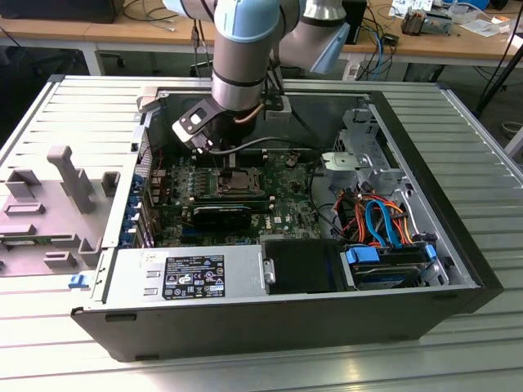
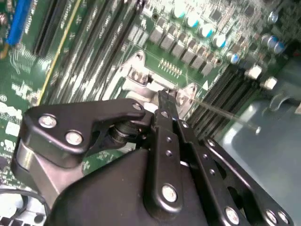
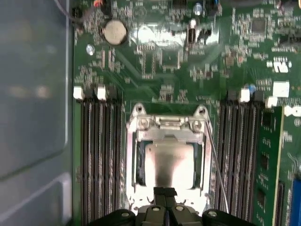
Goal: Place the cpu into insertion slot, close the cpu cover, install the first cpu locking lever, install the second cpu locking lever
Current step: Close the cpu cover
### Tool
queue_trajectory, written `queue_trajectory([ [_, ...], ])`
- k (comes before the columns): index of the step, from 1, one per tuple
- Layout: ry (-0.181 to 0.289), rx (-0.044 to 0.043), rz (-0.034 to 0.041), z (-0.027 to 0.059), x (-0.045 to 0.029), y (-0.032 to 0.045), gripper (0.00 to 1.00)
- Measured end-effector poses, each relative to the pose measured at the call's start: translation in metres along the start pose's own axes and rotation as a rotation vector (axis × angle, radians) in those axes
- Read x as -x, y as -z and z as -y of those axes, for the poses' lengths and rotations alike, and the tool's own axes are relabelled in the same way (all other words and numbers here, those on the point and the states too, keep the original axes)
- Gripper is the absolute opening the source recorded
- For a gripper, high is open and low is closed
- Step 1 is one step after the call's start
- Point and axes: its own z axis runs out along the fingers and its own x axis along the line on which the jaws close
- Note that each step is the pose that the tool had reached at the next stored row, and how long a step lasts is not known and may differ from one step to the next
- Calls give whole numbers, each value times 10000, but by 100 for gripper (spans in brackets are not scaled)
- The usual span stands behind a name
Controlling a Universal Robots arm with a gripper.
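Note:
In the first wrist view the cpu (image 3: 169, 165) lies in the insertion slot (image 3: 136, 165), its silver top showing through the cut-out of the cpu cover (image 3: 167, 123), which lies flat over it. My gripper (image 3: 165, 191) is shut, its fingertips together at the cover's near edge with nothing visible between them. A thin wire locking lever (image 3: 215, 162) runs along one side of the socket, slanting away from it. The second wrist view shows the shut gripper (image 2: 164, 96) at the socket's metal frame (image 2: 141, 80), with the lever (image 2: 225, 113) sticking out beside it. In the exterior view the gripper (image 1: 214, 149) hangs just above the socket (image 1: 242, 181).
Long black memory slots (image 3: 96, 155) flank the socket on both sides. A black card (image 1: 225, 214) lies just in front of it, and the power supply (image 1: 188, 273) fills the case's front. Drive bays with blue and orange cables (image 1: 384, 220) sit at the exterior view's right.

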Motion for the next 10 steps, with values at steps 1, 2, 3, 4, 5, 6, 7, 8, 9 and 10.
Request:
queue_trajectory([
  [1,27,-31,-81,-45,1,4,11],
  [2,48,-42,-124,-64,2,8,11],
  [3,71,-48,-162,-78,2,14,11],
  [4,102,-51,-179,-85,1,29,11],
  [5,157,-56,-174,-84,-1,71,11],
  [6,206,-58,-169,-83,-3,104,11],
  [7,233,-60,-166,-81,-4,125,11],
  [8,257,-63,-159,-79,-5,147,11],
  [9,282,-66,-131,-76,-7,181,11],
  [10,289,-67,-108,-75,-8,194,11],
])
